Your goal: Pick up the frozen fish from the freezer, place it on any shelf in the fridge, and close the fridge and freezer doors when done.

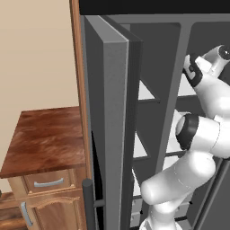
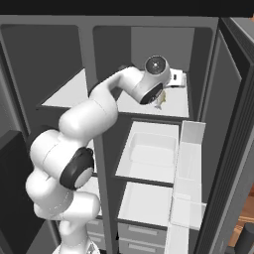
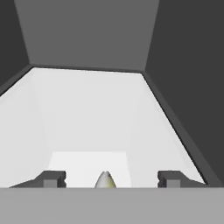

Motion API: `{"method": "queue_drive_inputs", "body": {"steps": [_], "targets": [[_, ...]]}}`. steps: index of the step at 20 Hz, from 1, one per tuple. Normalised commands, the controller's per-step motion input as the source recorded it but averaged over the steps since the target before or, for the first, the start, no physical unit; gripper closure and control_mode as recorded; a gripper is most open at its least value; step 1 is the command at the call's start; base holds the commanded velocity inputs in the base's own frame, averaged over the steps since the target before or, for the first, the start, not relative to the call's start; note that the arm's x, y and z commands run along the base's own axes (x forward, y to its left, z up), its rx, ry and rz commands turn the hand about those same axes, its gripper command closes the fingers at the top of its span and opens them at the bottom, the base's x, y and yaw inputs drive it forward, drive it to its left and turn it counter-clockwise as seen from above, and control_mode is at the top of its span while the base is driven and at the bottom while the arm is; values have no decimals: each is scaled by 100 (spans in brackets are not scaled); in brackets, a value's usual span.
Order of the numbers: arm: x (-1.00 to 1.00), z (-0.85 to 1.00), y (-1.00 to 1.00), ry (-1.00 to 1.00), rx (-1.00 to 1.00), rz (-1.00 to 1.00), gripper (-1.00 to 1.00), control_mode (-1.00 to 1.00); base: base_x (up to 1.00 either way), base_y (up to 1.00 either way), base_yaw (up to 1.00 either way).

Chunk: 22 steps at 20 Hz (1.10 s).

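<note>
You are looking into a tall grey side-by-side unit with both doors swung open. In the right base view, the white arm rises from the lower left and reaches up into the fridge [image 2: 198, 64], the wider dark-grey compartment on the right. The hand sits over the top shelf [image 2: 181, 106], a plain flat white panel.

The frozen fish [image 2: 159, 100], a tiny grey-tan lump, shows just under the hand, at or just above the white panel; you cannot tell from this view whether it touches the panel. In the hand view, the fish's pale rounded tip pokes up at the bottom centre, between the two dark fingertips [image 3: 52, 178] of the gripper [image 3: 110, 179]. The fingers stand well apart on either side of the fish, with clear white shelf showing between each tip and the fish, so the gripper is open and not clamping anything.

Below the top shelf in the right base view you see two more white panels and white drawers at the bottom. The fridge door [image 2: 233, 139] stands open at the right, with clear inner bins [image 2: 188, 163] on its inside.

In the left base view, the freezer door [image 1: 114, 130] stands open edge-on in the foreground, its dark bar handle [image 1: 88, 204] at the bottom. The freezer [image 1: 148, 126], with its white shelves, lies behind it. To the left sits a wooden cabinet [image 1: 45, 179] with a reddish-brown top.
</note>
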Motion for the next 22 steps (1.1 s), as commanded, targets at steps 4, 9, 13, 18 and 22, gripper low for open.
{"method": "queue_drive_inputs", "body": {"steps": [4, 9, 13, 18, 22], "targets": [[-83, 5, -3, -4, 0, 0, -100, -100, 0, 0, 0], [-100, 0, 0, -8, 0, 0, -100, -100, 0, 0, 0], [-100, 4, 5, -1, 0, -2, -100, -100, 0, 0, 0], [-100, 14, 30, 14, 0, -5, -100, -100, 0, 0, 0], [-100, 7, 71, 36, 0, -7, -100, -100, 0, 0, 0]]}}
